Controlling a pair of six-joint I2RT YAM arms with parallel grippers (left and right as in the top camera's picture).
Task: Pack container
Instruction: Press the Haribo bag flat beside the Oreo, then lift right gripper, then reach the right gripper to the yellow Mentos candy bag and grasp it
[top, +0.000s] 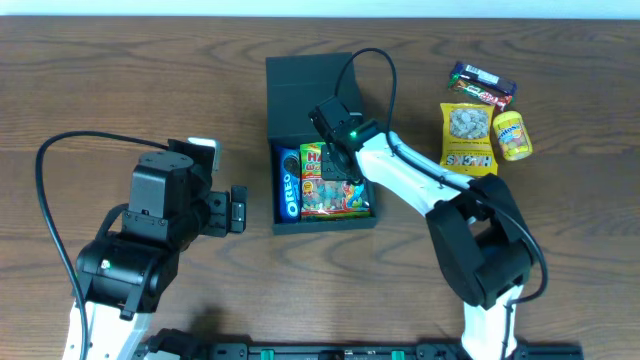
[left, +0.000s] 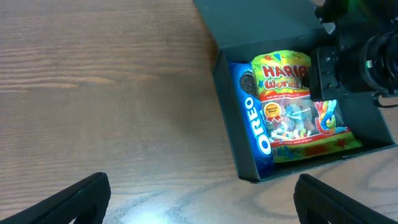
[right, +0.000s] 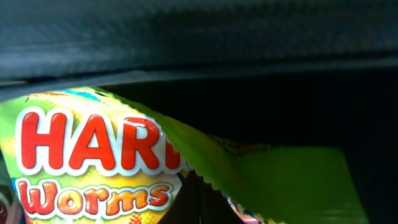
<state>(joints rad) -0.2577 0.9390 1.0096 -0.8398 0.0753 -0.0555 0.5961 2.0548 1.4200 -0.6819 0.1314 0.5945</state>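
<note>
The black container (top: 325, 224) stands open mid-table, its lid (top: 305, 90) lying flat behind it. Inside lie a blue Oreo packet (top: 289, 185) on the left and a Haribo Worms bag (top: 335, 198) beside it. My right gripper (top: 338, 165) is down in the container over the bag's upper part and is shut. In the right wrist view its dark fingers (right: 198, 180) meet, with a folded green edge of the Haribo bag (right: 81, 155) lying across their tips. My left gripper (left: 202, 199) hangs open over bare table, left of the container wall (left: 233, 124), with nothing between its fingers.
Loose snacks lie at the back right: a dark bar packet (top: 481, 86), a yellow sweet bag (top: 467, 138) and a small yellow pack (top: 512, 135). The right arm's cable (top: 375, 65) loops over the lid. The left arm fills the front left.
</note>
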